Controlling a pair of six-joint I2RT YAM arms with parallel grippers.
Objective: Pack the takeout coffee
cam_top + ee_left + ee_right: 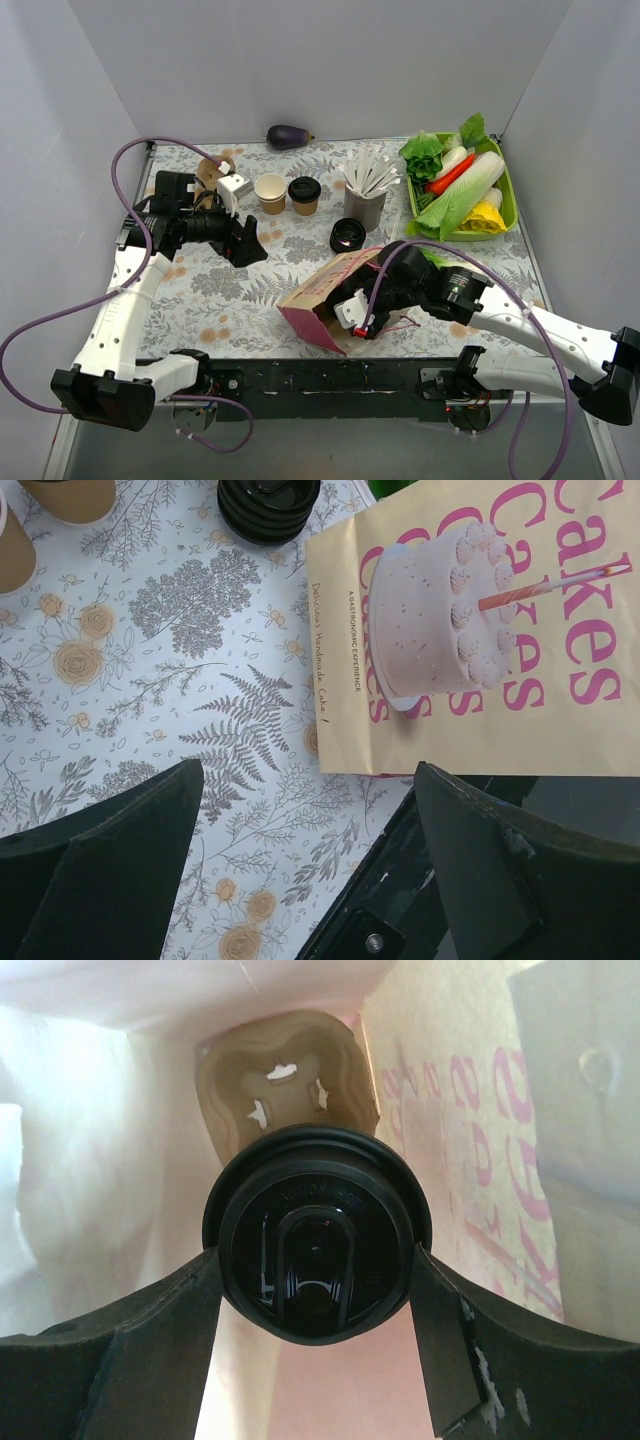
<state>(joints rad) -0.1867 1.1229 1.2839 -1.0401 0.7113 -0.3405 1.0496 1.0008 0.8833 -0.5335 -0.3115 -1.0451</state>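
My right gripper (315,1300) is shut on the takeout coffee (315,1245): a finger presses each side of its round black lid. It holds the cup inside the cake-printed paper bag (470,1130), which lies on its side. A tan pulp carrier (285,1070) sits at the bag's far end. In the top view the bag (325,285) lies at the front centre with my right gripper (358,312) in its mouth; the cup is hidden there. My left gripper (248,248) is open and empty, to the left of the bag (480,630).
An open paper cup (270,192) and a lidded cup (304,195) stand at the back centre. A stack of black lids (347,235) and a dark grey cup of white sticks (365,205) are beside them. A green tray (508,190) of vegetables is at the back right.
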